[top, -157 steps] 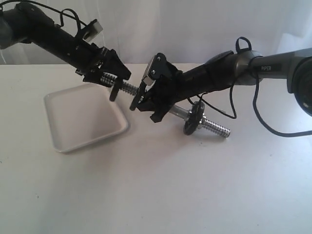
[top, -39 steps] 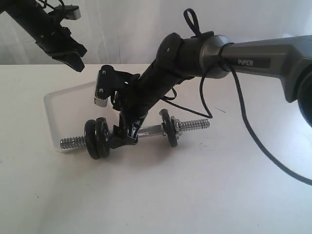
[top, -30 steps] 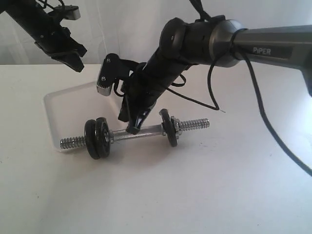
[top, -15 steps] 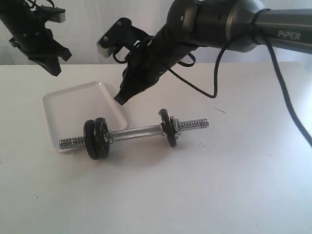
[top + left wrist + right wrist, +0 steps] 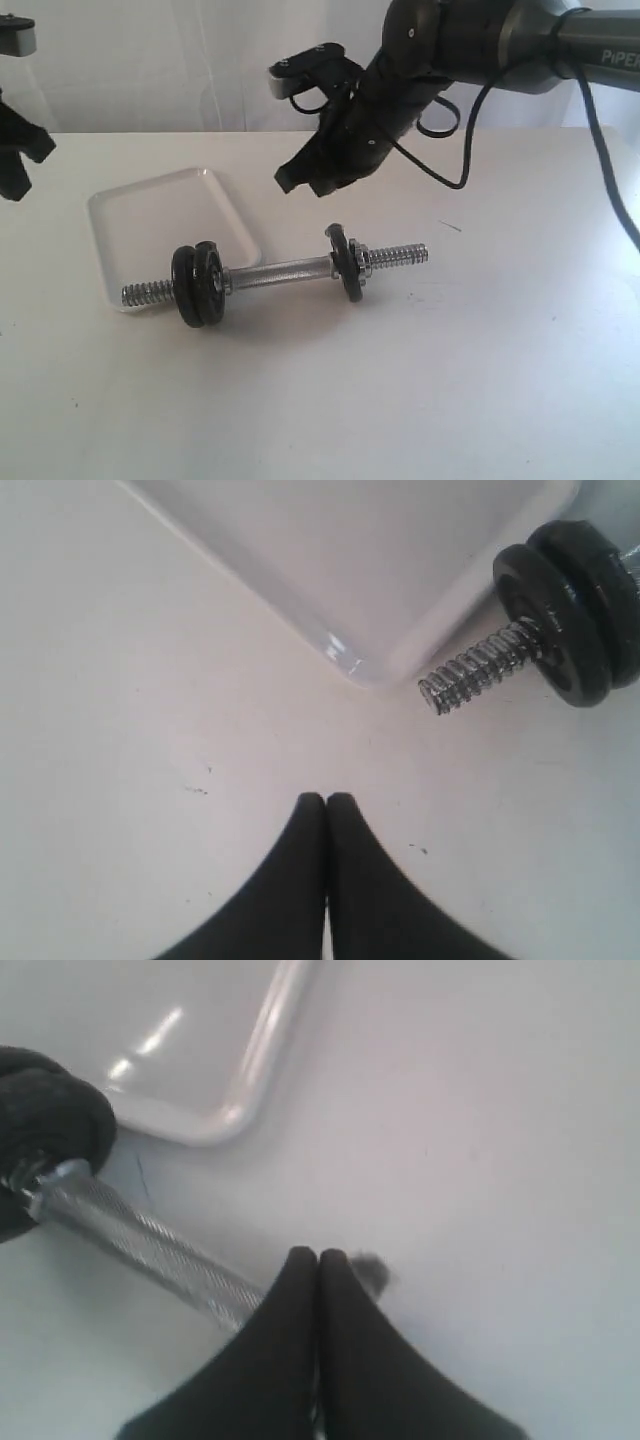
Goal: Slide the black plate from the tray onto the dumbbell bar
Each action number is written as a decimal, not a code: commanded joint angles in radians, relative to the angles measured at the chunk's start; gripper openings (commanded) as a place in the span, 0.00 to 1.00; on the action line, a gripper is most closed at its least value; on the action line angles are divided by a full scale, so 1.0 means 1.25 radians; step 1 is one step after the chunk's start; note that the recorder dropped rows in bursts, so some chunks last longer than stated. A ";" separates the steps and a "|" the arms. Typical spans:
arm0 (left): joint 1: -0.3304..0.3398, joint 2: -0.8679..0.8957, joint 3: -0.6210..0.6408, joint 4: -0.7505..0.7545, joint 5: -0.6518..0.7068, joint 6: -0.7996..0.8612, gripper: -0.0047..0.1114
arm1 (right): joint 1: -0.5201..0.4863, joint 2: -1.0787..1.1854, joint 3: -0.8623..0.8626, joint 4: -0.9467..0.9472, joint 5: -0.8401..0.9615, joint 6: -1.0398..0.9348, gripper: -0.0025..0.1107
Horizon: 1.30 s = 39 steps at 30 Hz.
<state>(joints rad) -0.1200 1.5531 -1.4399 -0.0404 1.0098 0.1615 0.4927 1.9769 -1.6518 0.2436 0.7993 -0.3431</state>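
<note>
The dumbbell bar [image 5: 278, 271] lies on the white table just in front of the tray [image 5: 165, 215], whose floor holds nothing. Two black plates [image 5: 198, 285] sit side by side near the bar's left threaded end, and a third black plate [image 5: 347, 262] sits near its right end against a chrome collar nut [image 5: 364, 259]. My right gripper [image 5: 287, 181] hangs shut and empty above the bar's middle. My left gripper [image 5: 326, 800] is shut and empty too, high over the table left of the tray; only a part of it shows at the exterior view's left edge.
The right arm [image 5: 470, 40] and its loose cable [image 5: 470, 140] reach in from the upper right. A white curtain closes off the back of the table [image 5: 420, 400].
The right gripper rose off the bar's middle and drew back to the right. The left gripper withdrew up and left, nearly out of the exterior view. The dumbbell stayed put.
</note>
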 commanded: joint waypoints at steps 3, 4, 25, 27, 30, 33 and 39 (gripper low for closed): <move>0.030 -0.114 0.168 -0.008 -0.106 -0.031 0.04 | -0.054 -0.063 0.001 -0.074 0.234 0.134 0.02; 0.030 -0.129 0.187 -0.008 -0.119 -0.035 0.04 | -0.061 -0.076 0.001 -0.094 0.256 0.163 0.02; 0.030 -0.315 0.424 -0.020 -0.213 -0.076 0.04 | -0.220 -0.650 0.535 -0.264 0.192 0.323 0.02; 0.030 -0.355 0.446 -0.020 -0.223 -0.083 0.04 | -0.220 -0.717 0.576 -0.264 0.172 0.338 0.02; 0.030 -0.429 0.485 -0.020 -0.254 -0.091 0.04 | -0.220 -0.816 0.629 -0.266 0.144 0.357 0.02; 0.030 -0.509 0.538 -0.020 -0.305 -0.105 0.04 | -0.220 -0.918 0.675 -0.283 0.103 0.366 0.02; 0.030 -0.679 0.643 -0.020 -0.409 -0.135 0.04 | -0.220 -1.131 0.759 -0.316 0.004 0.390 0.02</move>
<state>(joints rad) -0.0854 0.8013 -0.6867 -0.0547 0.5474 0.0187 0.2263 0.6741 -0.7453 -0.1315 0.8709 0.1296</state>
